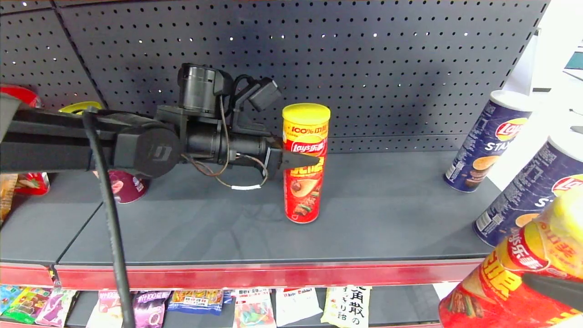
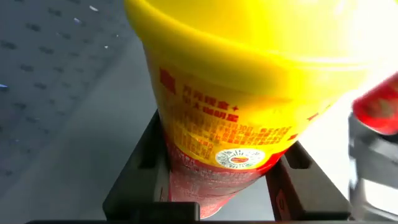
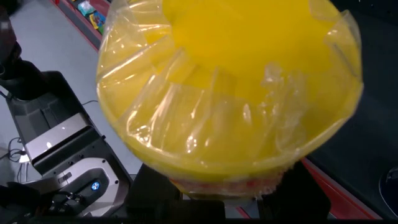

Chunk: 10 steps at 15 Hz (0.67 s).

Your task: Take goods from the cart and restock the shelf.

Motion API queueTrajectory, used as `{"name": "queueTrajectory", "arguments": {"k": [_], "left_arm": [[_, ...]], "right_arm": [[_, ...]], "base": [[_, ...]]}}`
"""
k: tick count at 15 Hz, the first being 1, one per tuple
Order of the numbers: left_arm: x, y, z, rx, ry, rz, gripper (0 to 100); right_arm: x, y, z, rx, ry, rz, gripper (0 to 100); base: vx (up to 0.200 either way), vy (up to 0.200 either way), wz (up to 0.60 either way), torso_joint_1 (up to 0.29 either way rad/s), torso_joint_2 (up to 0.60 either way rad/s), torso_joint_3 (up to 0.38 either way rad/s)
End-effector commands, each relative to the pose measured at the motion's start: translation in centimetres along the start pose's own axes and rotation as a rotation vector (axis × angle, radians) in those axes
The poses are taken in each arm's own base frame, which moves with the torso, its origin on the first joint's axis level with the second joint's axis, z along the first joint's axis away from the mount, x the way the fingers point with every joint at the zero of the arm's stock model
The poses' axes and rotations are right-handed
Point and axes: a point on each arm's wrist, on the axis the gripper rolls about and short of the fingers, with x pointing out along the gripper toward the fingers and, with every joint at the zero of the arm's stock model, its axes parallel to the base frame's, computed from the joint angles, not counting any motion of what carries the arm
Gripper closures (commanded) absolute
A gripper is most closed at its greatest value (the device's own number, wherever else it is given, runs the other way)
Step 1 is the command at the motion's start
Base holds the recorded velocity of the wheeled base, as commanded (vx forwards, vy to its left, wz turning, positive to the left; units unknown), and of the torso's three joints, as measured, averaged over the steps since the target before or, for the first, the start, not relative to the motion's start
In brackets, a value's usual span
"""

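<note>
A red chips can with a yellow lid [image 1: 304, 164] stands upright mid-shelf on the grey shelf board [image 1: 387, 214]. My left gripper [image 1: 304, 160] comes in from the left and is shut on this can's upper half. In the left wrist view the can [image 2: 230, 112] sits tight between both fingers [image 2: 142, 165]. A second red can with a yellow lid [image 1: 519, 269] is tilted at the lower right, in front of the shelf edge, with my right gripper [image 1: 524, 291] shut on it. Its film-wrapped lid [image 3: 230, 87] is close to the right wrist camera.
Two blue chips cans [image 1: 489, 141] [image 1: 530, 191] stand at the shelf's right end. A dark red can [image 1: 125, 187] stands behind my left arm, with red goods [image 1: 18, 95] at the far left. A pegboard wall [image 1: 364, 68] backs the shelf. Snack packets [image 1: 255, 307] hang below.
</note>
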Motion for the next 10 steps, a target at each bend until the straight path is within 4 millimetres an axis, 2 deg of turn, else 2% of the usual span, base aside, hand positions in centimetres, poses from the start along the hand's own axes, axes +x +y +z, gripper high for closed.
{"name": "queueTrajectory", "arguments": {"k": [1,4,6,10], "left_arm": [[-1.4,-2.0,0.3,0.049,-0.005,-0.030,100],[-1.1,-2.5,-1.1,0.078,0.031,-0.048,100],[-1.3,-3.6,-1.4,0.074,0.041,-0.068,100],[-2.1,-4.4,-2.1,0.059,0.059,-0.072,100]], "right_arm": [[0.0,0.0,0.1,-0.003,-0.005,0.002,100],[-0.1,0.0,0.5,-0.008,-0.014,0.000,100],[-0.1,0.0,0.5,-0.008,-0.014,0.000,100],[-0.1,0.0,0.4,-0.008,-0.013,0.000,100]], "base": [[0.000,0.000,0.00,0.000,0.00,0.000],[0.000,0.000,0.00,0.000,0.00,0.000],[0.000,0.000,0.00,0.000,0.00,0.000],[0.000,0.000,0.00,0.000,0.00,0.000]]}}
